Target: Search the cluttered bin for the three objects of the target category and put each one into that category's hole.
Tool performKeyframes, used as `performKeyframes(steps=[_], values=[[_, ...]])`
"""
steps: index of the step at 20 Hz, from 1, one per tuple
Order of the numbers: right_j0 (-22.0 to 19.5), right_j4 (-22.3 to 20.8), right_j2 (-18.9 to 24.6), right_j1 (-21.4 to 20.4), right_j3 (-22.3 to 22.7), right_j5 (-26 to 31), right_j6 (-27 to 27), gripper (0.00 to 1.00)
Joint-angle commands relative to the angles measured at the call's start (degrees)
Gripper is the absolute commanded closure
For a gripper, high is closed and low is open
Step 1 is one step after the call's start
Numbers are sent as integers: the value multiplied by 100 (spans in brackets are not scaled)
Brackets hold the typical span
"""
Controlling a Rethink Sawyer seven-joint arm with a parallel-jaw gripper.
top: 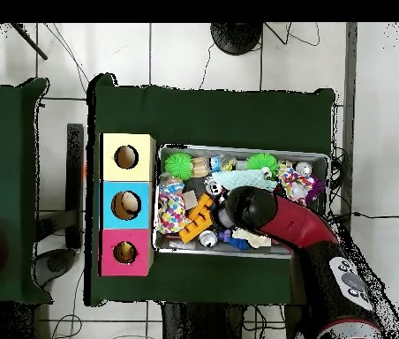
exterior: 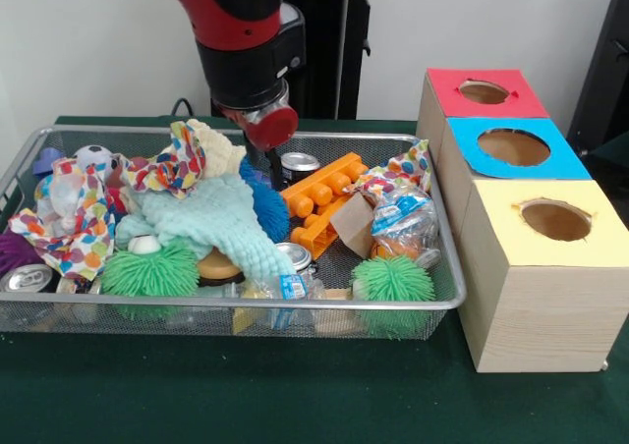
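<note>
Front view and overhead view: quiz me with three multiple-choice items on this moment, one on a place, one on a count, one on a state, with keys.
1. In the front view, which box top lies nearest the camera?
A. red
B. blue
C. yellow

2. How many green spiky balls show in the wire bin?
A. one
B. two
C. four

3. Where is the arm now?
A. drawn back off the table
B. over the bin's clutter
C. above the boxes' holes

Answers:
1 C: the yellow-topped box stands at the front of the row, the blue-topped box behind it, and the red-topped box farthest.
2 B: one green spiky ball lies left, another right, both at the bin's near side.
3 B: its end hangs over the orange toy blocks and the light-green cloth; the overhead view agrees.
</note>
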Motion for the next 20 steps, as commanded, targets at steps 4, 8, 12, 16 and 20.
performKeyframes(steps=[4,8,12,16,20], values=[[274,713,477,193,662,-363,897,0],[543,779,350,315,868,-1044,1131,0],[842,891,228,424,1111,-1751,1423,0],[1148,1012,80,607,1227,-2104,1549,0],[1579,1107,-209,829,1288,-2620,1609,0]])
